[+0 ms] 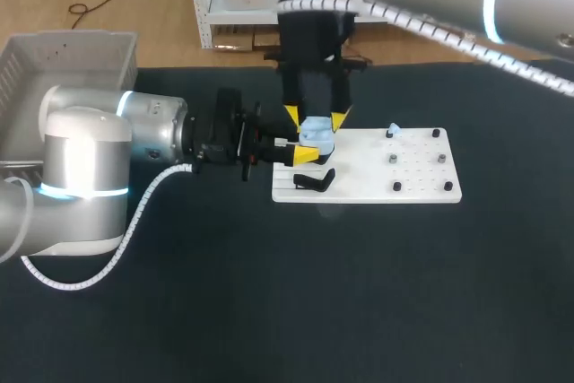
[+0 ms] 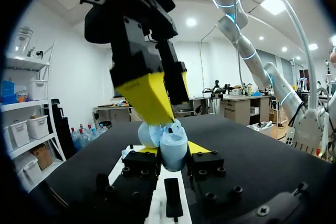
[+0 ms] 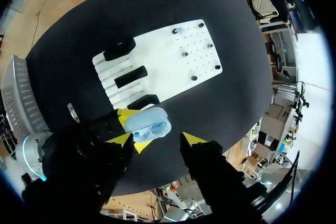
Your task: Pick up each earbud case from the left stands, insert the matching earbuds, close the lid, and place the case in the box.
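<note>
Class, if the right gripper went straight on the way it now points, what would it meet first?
Most likely the blue earbud case held in the left gripper, below the right gripper; the gap is unclear.

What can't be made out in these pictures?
- Inside the light blue plastic earbud case: too small in the right wrist view; the right gripper partly covers it in the head view.
- Case underside: left wrist view, hidden between the left gripper's jaws.
- Grey plastic box: cut off by the head view's edge.

One blue earbud case (image 1: 316, 134), one white board (image 1: 417, 172), three black stands (image 3: 130, 76), six small pegs (image 1: 441, 158), one grey box (image 1: 67, 56).
</note>
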You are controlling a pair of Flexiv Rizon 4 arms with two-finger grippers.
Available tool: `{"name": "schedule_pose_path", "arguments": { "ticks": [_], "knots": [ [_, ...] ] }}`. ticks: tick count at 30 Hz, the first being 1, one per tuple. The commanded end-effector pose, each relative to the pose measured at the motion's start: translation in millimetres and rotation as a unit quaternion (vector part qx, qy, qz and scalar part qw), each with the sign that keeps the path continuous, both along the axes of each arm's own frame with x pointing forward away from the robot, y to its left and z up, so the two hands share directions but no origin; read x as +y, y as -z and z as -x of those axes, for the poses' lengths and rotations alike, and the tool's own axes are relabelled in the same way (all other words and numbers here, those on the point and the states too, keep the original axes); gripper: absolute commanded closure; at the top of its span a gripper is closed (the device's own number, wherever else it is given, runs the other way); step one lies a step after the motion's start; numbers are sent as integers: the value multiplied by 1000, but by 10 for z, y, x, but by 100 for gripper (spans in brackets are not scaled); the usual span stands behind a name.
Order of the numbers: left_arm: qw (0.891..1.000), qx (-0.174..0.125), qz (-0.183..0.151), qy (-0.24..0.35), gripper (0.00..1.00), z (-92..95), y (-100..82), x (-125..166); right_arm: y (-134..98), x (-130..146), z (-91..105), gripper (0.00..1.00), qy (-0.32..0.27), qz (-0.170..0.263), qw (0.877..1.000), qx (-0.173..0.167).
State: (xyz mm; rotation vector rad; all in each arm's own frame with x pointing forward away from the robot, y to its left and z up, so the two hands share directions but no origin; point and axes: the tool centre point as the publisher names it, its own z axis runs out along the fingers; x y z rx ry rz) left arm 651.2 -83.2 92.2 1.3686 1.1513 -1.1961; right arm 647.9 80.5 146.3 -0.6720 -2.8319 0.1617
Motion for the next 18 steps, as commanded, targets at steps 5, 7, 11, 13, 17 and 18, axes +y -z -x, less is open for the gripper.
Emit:
{"name": "schedule_pose_path", "arguments": {
  "ticks": [5, 7, 11, 13, 17, 18],
  "knots": [
    [1000, -2, 1, -3, 100, 18, 3, 0, -330, -417, 170, 42, 15, -121, 988, -98],
    [1000, -2, 1, -3, 100, 18, 3, 0, -397, -495, 147, 34, -1, -161, 976, -144],
    [1000, -2, 1, -3, 100, 18, 3, 0, -448, -692, 84, 47, -28, -215, 952, -218],
    [1000, -2, 1, -3, 100, 18, 3, 0, -426, -779, 41, 44, -36, -229, 943, -237],
    [1000, -2, 1, -3, 100, 18, 3, 0, -321, -925, -25, 46, -60, -242, 933, -259],
    [1000, -2, 1, -3, 100, 18, 3, 0, -297, -956, -43, 48, -68, -245, 931, -263]
  ]
}}
